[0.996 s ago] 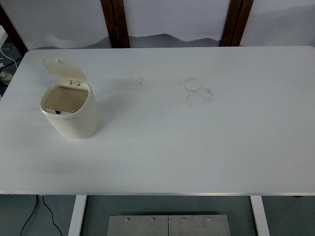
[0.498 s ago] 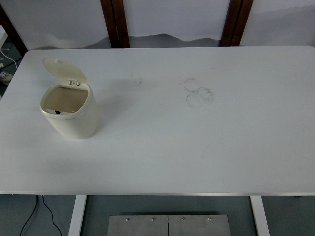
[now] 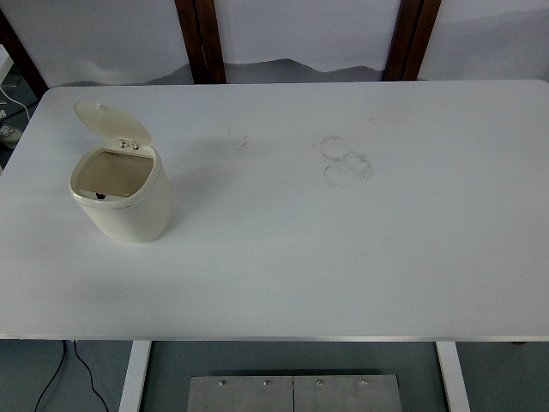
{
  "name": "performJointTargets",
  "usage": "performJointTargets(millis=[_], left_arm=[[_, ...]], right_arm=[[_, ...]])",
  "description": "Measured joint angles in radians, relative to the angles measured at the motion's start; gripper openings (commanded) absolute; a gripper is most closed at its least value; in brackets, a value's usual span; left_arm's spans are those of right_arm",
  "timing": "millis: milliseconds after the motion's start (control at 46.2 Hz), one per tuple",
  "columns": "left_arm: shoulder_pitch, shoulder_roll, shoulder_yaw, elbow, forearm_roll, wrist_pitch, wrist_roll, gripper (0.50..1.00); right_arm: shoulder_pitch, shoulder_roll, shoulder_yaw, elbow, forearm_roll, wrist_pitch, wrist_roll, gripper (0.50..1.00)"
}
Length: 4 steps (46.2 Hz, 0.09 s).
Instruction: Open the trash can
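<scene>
A small cream trash can (image 3: pixel 129 206) stands upright on the left part of the white table (image 3: pixel 343 249). Its round lid (image 3: pixel 110 122) is flipped up and back on its hinge, so the inside of the can shows from above. Neither of my hands nor any arm shows anywhere in the top view.
Faint ring-shaped marks (image 3: pixel 345 161) stain the table top near its middle. Two dark wooden posts (image 3: pixel 201 39) stand behind the far edge. A black cable (image 3: pixel 64 373) hangs below the near left corner, by a white table leg (image 3: pixel 135 376).
</scene>
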Motion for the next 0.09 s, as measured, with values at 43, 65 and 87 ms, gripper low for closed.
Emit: performJointTargets(millis=[43,65,87], left_arm=[[0.000,0.000,0.000,0.000,0.000,0.000,0.000,1.000],[0.000,0.000,0.000,0.000,0.000,0.000,0.000,1.000],[0.000,0.000,0.000,0.000,0.000,0.001,0.000,1.000]], right_arm=[[0.000,0.000,0.000,0.000,0.000,0.000,0.000,0.995],[0.000,0.000,0.000,0.000,0.000,0.000,0.000,0.995],[0.000,0.000,0.000,0.000,0.000,0.000,0.000,0.995]])
